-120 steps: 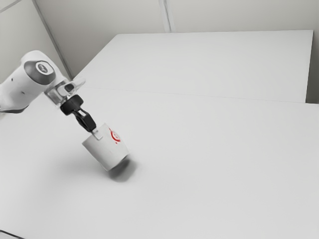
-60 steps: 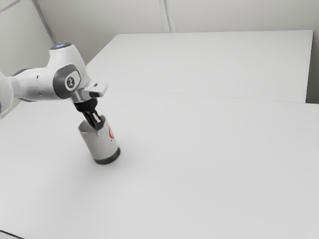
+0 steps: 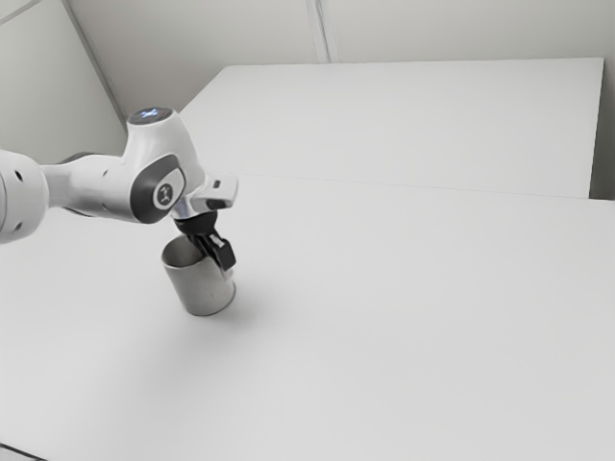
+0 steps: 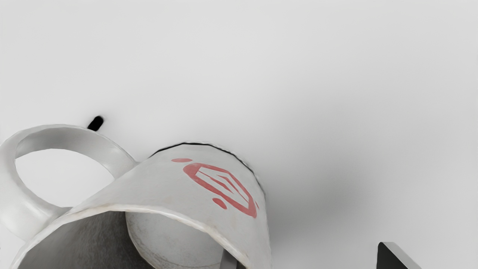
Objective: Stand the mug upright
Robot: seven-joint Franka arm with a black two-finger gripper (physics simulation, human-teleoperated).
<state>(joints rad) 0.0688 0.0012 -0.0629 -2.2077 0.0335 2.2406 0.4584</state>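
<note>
In the exterior view my gripper [image 3: 219,257] is over the rim of the mug [image 3: 199,286], which stands upright on the table. The wrist view looks past the rim into the mug [image 4: 157,190], with its red logo on the outer wall and its handle at one side. There my gripper [image 4: 306,257] is open: one finger reaches inside the mug, and the other stands outside, with a gap between it and the wall.
The white tabletop [image 3: 413,317] extends around the mug, and a second white surface [image 3: 413,125] lies beyond it. A small black mark [image 4: 96,123] is beside the handle in the wrist view.
The mug has gone from strongly tilted to upright and has turned, its logo leaving the exterior view. My hand has swung toward the exterior view's right, and the gripper has opened around the wall.
</note>
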